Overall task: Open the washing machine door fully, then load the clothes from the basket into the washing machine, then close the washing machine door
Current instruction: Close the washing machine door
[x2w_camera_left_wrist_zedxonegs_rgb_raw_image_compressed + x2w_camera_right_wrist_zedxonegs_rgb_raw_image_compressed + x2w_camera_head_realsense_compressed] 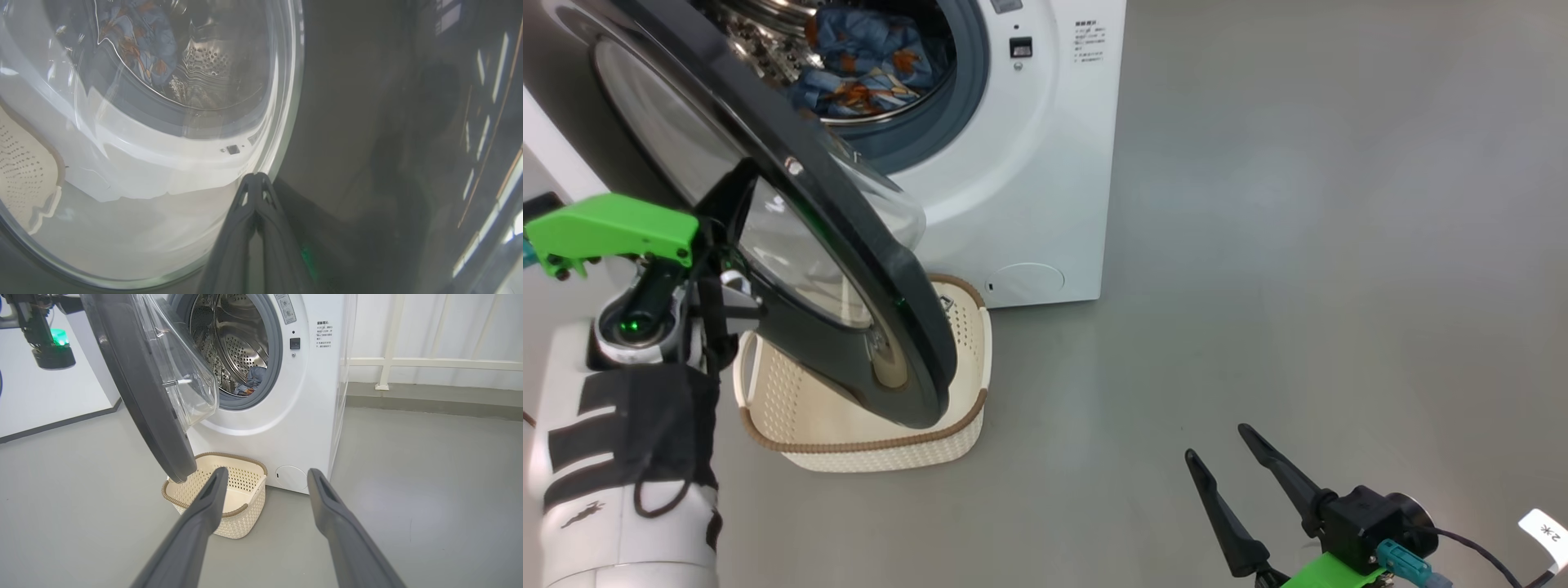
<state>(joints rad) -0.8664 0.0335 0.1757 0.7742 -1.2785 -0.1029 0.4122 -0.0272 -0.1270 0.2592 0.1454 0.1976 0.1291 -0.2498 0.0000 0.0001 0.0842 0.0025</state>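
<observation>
The washing machine (1045,163) stands with its round black door (849,269) swung partway out over the basket (866,445). Light-blue clothes with orange figures (866,65) lie in the steel drum, and also show as clothes (251,377) low in the drum. The part of the cream basket (229,454) that shows is bare. My left gripper (255,176) is shut, its tips against the door's outer face at the rim of the glass window. My right gripper (1215,439) hangs open over the floor at the lower right, apart from everything.
Open grey floor (1298,286) spreads to the right of the machine. A white wall panel (49,400) stands on the left, and a white railing (408,363) runs behind the machine. The round service flap (1025,282) sits low on the machine's front.
</observation>
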